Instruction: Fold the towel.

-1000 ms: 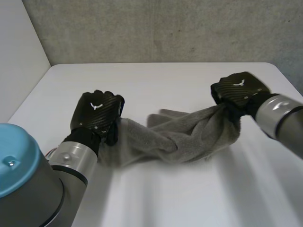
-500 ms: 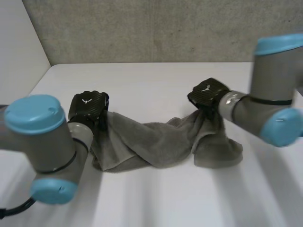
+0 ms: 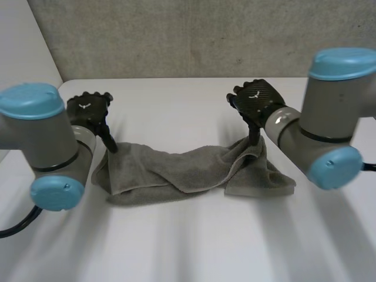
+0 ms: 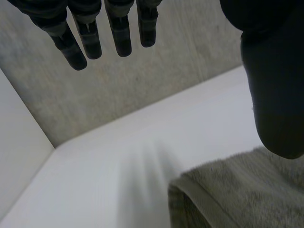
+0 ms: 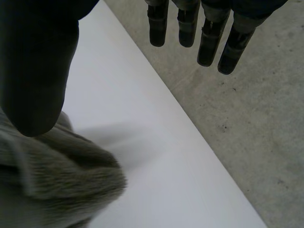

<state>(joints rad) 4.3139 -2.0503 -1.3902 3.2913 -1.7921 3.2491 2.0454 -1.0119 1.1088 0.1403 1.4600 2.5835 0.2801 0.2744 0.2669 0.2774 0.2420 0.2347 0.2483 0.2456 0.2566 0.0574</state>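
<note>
- Towel (image 3: 182,170) lies bunched across the tabletop (image 3: 194,247), one end at each thumb tip.
- Left hand (image 3: 88,110) and right hand (image 3: 255,98): fingers straight, pinching nothing.
- Wrist views show the fingers (image 4: 119,38) (image 5: 209,42) raised clear of the towel; the head view shows its whole length.

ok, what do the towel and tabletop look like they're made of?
Towel: grey terry cloth, probably cotton; fuzzy matte pile, stitched hem, limp folds. Table: hard, smooth white surface with soft sheen, laminate or coated board; can't tell which.

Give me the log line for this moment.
towel crumpled in a strip on table | left hand open, thumb at towel end | right hand open, thumb touching raised bunch
</note>
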